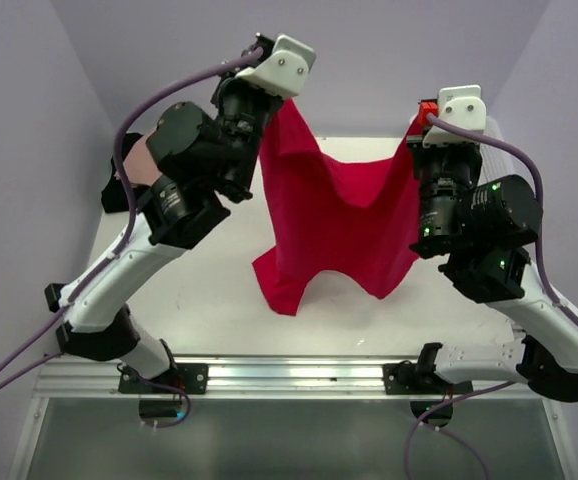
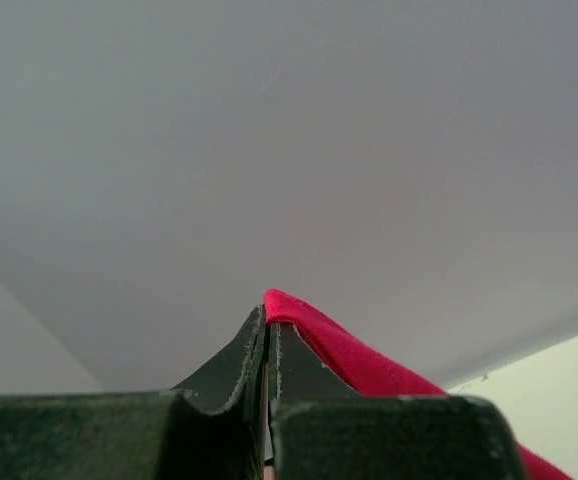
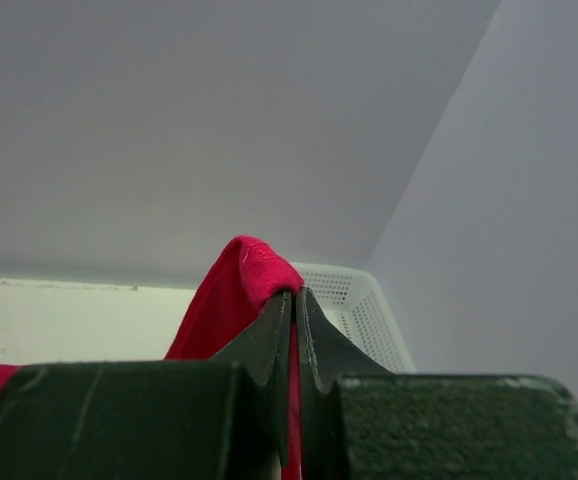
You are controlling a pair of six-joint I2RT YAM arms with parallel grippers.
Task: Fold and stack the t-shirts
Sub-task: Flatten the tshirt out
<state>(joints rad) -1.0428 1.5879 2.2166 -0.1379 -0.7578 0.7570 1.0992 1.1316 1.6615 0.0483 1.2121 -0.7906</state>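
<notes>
Surface: white, it fills the middle of the top view – bare under the hanging cloth, with a rail along its near edge.
Left arm: rises from the near-left corner and bends up and inward, wrist raised high above the surface.
Right arm: rises from the near-right side in the same way, wrist raised at about the same height.
Red t-shirt: bright red, held up in the air between the two wrists. Its upper edge sags in a curve between the held corners, and its lower edge hangs in two loose points over the middle of the surface. I cannot tell whether those points touch the surface.
Basket: white plastic lattice, seen past the right wrist at the far right corner by the wall.
Salmon-pink t-shirt: a small patch shows at the far left of the surface, mostly hidden behind the left arm.
Black t-shirt: a dark heap just beside the pink one at the left edge, also largely hidden.
Left gripper: jaws pressed together, pinching the red t-shirt's left upper corner – a red fold pokes out at the tips.
Right gripper: jaws pressed together on the right upper corner, with red cloth bulging above the tips.
</notes>
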